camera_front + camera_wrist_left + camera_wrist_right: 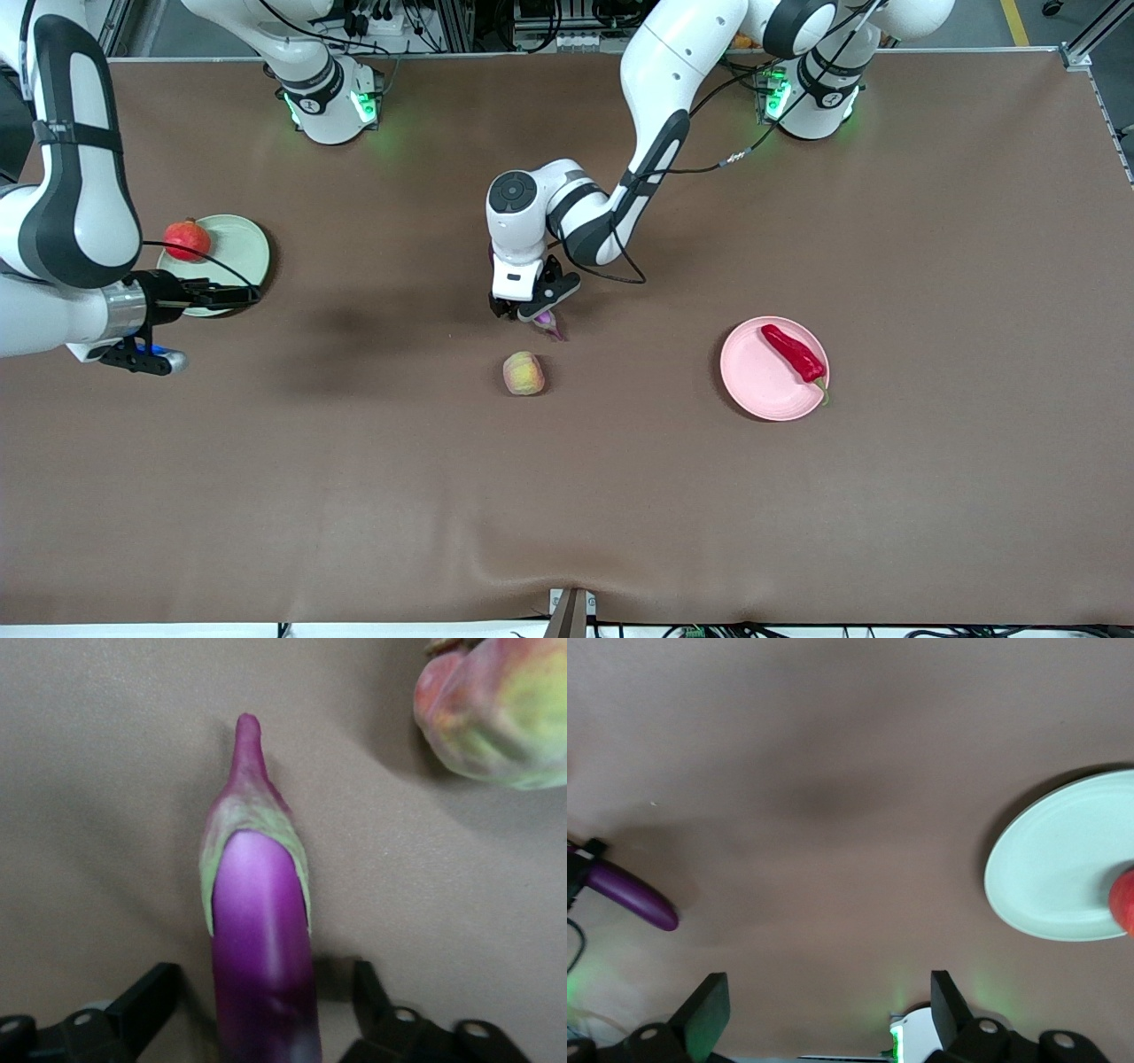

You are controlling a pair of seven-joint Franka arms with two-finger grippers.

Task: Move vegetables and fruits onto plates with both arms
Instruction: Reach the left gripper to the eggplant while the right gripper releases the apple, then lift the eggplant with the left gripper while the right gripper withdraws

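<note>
Left gripper (534, 310) down at mid-table over the eggplant (262, 939), fingers (142, 1001) straddling it with gaps both sides, not yet clamped. Squeeze should land square across the body, away from the tapered stem end, or the glossy skin may slip. Peach (524, 373) lies just nearer the front camera; keep clear of it. Left arm reaches in, wrist pointing straight down. Right gripper (232, 293) moves released over the green plate (239, 252) holding the red fruit (187, 239). Chili (795, 352) on the pink plate (762, 381).
</note>
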